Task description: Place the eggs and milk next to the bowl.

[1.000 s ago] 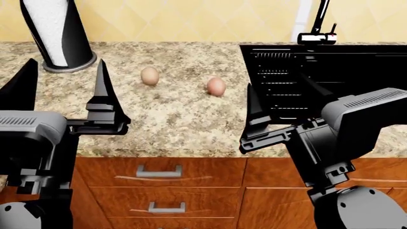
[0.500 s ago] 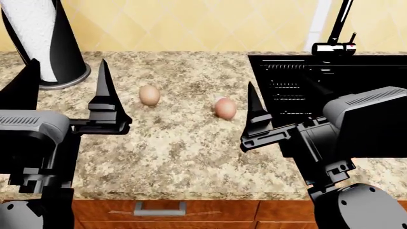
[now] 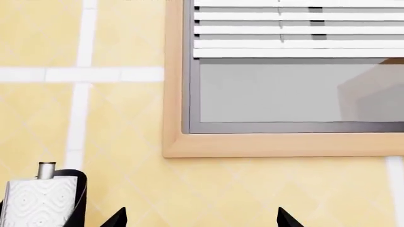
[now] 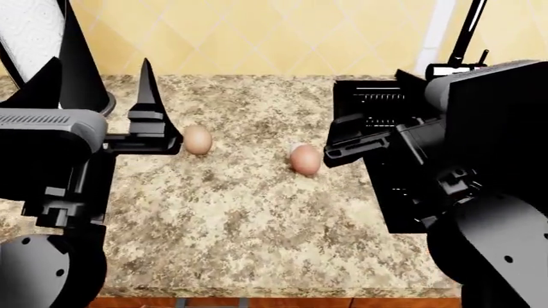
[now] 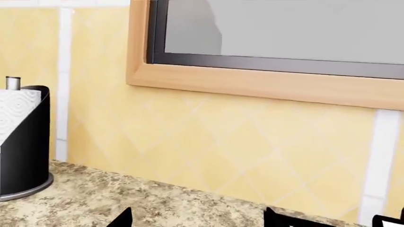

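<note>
Left wrist view: we log our left gripper (image 3: 200,220), fingertips apart, and a paper towel holder (image 3: 41,201).
Head view: we list two eggs (image 4: 197,140) (image 4: 305,159) lying apart on the granite counter (image 4: 248,218), beside the sink (image 4: 381,128).
Right wrist view: our right gripper (image 5: 198,218), tips apart.

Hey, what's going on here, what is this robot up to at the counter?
A two-armed robot faces a speckled granite counter with both arms raised and nothing held. Two small tan-pink eggs lie apart on the stone: the left egg just beside the left claw, the right egg near the right claw. The left claw is open; the right claw's state is unclear. A paper towel roll in a black holder stands at the back left. No milk carton or bowl is in view.
</note>
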Controlling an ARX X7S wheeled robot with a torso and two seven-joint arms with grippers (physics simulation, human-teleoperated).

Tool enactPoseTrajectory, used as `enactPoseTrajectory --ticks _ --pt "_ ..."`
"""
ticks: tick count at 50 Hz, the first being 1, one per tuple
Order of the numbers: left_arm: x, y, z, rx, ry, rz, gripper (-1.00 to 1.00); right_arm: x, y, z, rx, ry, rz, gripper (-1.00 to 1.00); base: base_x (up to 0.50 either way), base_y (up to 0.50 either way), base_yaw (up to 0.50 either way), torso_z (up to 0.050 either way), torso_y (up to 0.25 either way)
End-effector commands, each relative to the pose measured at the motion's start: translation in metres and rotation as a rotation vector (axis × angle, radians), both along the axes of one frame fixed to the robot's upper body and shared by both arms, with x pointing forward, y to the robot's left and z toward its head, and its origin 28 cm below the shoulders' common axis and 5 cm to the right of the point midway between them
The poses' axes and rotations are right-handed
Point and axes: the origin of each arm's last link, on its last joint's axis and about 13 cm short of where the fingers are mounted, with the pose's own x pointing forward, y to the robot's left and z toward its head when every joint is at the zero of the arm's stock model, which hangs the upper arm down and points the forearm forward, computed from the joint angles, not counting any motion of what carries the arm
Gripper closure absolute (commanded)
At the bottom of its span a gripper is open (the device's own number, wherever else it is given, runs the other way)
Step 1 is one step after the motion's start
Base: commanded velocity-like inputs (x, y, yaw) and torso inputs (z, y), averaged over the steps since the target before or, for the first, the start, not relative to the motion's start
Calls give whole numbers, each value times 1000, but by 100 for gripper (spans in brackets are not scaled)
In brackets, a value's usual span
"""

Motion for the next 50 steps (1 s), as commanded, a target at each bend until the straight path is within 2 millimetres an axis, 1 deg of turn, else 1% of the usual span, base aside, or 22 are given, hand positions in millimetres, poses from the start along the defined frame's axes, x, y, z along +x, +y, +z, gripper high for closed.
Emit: enactPoseTrajectory --ticks 1,4,7,9,14,18,27,33,39,50 --pt "23 1 23 42 26 47 -100 31 -4 44 -66 118 -8 -100 0 0 0 0 0" --pt "39 1 36 79 47 64 -100 54 -6 58 -93 208 25 -100 0 0 0 3 0" --pt "47 1 46 105 53 72 -100 70 -4 64 -141 288 40 -100 0 0 0 0 0" --pt "50 2 48 108 58 72 -100 75 -2 63 -157 323 56 -100 0 0 0 0 0" --pt "53 2 47 115 73 61 -100 84 -1 51 -150 401 137 -100 0 0 0 0 0" --pt "53 2 46 119 77 58 -100 86 -2 39 -162 484 203 -100 0 0 0 0 0" --pt "53 2 43 126 80 65 -100 86 -1 28 -173 576 271 -100 0 0 0 0 0" --pt "53 2 44 128 79 68 -100 88 0 21 -177 627 283 -100 0 0 0 0 0" --pt "53 2 44 130 80 67 -100 89 1 15 -177 660 295 -100 0 0 0 0 0" --pt "52 2 43 128 79 66 -100 93 4 11 -178 675 299 -100 0 0 0 0 0"
